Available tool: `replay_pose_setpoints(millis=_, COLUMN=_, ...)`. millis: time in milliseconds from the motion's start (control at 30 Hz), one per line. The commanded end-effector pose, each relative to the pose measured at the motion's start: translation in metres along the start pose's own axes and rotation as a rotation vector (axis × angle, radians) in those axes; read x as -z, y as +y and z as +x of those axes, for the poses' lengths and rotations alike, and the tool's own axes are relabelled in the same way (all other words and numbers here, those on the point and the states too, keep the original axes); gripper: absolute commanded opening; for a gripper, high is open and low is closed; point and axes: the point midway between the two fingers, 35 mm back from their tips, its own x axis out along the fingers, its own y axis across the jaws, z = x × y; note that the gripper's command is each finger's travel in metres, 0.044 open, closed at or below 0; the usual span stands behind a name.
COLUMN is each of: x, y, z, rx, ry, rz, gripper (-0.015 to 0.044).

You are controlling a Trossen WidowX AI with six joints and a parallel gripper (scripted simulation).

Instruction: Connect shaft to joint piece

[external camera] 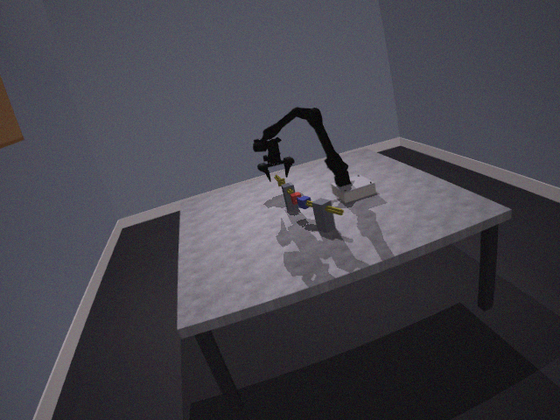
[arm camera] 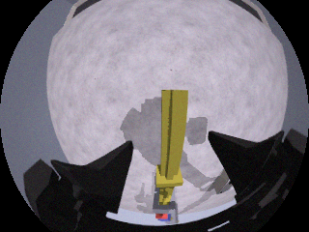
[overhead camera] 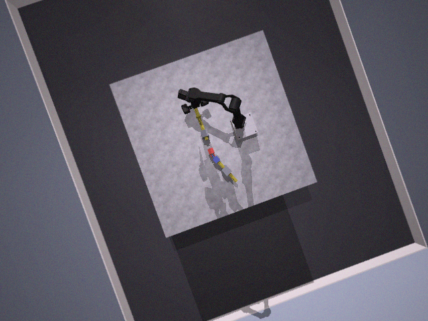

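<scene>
The pincer (overhead camera: 194, 110) (external camera: 278, 178) (arm camera: 172, 141) hangs with its fingers wide apart, gripping nothing, above the outer end of the sliding yellow shaft (overhead camera: 198, 118) (external camera: 278, 178) (arm camera: 174, 130). Beyond that end stands the shaft's grey block (overhead camera: 204, 133) (external camera: 287, 186); farther off come the red joint piece (overhead camera: 210, 150) (external camera: 296, 197) (arm camera: 161, 217), the blue joint piece (overhead camera: 216, 159) (external camera: 303, 201) and, farthest, the second grey block (overhead camera: 226, 170) (external camera: 323, 214).

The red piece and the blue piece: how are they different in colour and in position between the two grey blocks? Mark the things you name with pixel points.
The red piece (overhead camera: 210, 150) (external camera: 296, 197) is red, while the blue piece (overhead camera: 216, 159) (external camera: 304, 201) is blue. The red piece sits on the side of the grey block nearer the gripper (overhead camera: 195, 108) (external camera: 278, 178) (arm camera: 172, 141); the blue piece sits nearer the other grey block (overhead camera: 226, 170) (external camera: 323, 212). Both are small, blocky and raised above the table.
</scene>
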Motion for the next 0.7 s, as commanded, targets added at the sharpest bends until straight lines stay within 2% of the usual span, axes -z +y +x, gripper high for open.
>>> replay_pose_setpoints(millis=0, x=0.001, y=-0.001, z=0.004, rx=-0.009, ry=0.003, rz=0.102, gripper=0.0440)
replay_pose_setpoints(millis=667, x=0.002, y=0.000, z=0.026, rx=-0.009, ry=0.003, rz=0.102, gripper=0.0440)
